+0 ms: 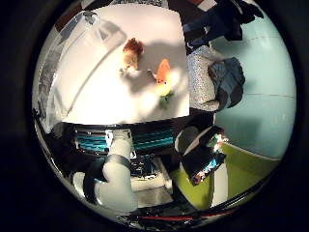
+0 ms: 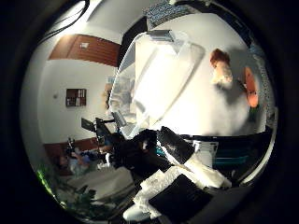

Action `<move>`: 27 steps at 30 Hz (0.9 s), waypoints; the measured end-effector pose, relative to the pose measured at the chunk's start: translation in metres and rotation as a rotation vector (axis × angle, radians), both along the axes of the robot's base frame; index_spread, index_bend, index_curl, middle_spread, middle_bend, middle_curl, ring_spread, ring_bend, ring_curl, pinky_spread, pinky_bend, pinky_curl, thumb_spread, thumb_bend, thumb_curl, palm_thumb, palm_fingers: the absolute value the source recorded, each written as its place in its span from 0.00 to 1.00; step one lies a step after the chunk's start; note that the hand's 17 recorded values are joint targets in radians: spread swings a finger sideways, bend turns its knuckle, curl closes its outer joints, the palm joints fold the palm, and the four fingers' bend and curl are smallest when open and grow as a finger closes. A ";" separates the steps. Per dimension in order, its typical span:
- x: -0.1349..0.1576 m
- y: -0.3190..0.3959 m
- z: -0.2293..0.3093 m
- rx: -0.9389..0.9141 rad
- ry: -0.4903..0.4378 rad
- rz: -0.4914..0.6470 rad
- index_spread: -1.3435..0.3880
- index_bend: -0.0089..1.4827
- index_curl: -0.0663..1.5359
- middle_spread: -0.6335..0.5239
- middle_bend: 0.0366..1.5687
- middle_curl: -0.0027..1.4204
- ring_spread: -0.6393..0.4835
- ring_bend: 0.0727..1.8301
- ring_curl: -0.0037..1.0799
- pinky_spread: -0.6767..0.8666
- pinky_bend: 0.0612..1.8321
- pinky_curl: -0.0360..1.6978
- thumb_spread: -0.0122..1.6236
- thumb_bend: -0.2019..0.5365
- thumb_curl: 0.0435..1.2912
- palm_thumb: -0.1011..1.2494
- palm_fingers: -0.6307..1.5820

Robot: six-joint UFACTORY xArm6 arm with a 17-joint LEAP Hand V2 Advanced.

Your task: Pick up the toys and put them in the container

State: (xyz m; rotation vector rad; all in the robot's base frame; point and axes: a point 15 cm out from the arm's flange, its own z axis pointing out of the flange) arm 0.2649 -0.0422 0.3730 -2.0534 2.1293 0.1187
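While hand (image 2: 182, 186) hangs well above table (image 1: 96, 96) — toys (image 1: 164, 77) beside container (image 2: 154, 79)

Two toys, a brown one (image 1: 132, 53) and an orange one (image 1: 163, 76), share a white table (image 1: 96, 92) with one clear container (image 2: 159, 74).

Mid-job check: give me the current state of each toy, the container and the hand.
Brown toy: lying on the white table, not picked up.
Orange toy: lying on the table beside the brown toy, apart from it.
Clear container: on the table, open; no toy visible inside.
Hand: away from the toys, holding nothing; finger posture unclear.
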 end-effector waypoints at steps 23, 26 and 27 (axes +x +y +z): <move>0.038 -0.137 -0.041 0.027 0.011 -0.443 0.69 0.10 0.20 0.67 0.13 0.23 0.77 0.16 0.24 0.72 0.20 0.19 0.71 0.25 0.25 0.55 0.36; 0.035 -0.153 -0.059 0.042 0.040 -0.486 0.69 0.11 0.20 0.69 0.13 0.23 0.77 0.16 0.24 0.72 0.21 0.19 0.70 0.25 0.25 0.56 0.35; 0.035 -0.158 -0.064 0.042 0.043 -0.498 0.70 0.10 0.20 0.69 0.13 0.23 0.77 0.16 0.24 0.72 0.21 0.19 0.70 0.25 0.25 0.56 0.35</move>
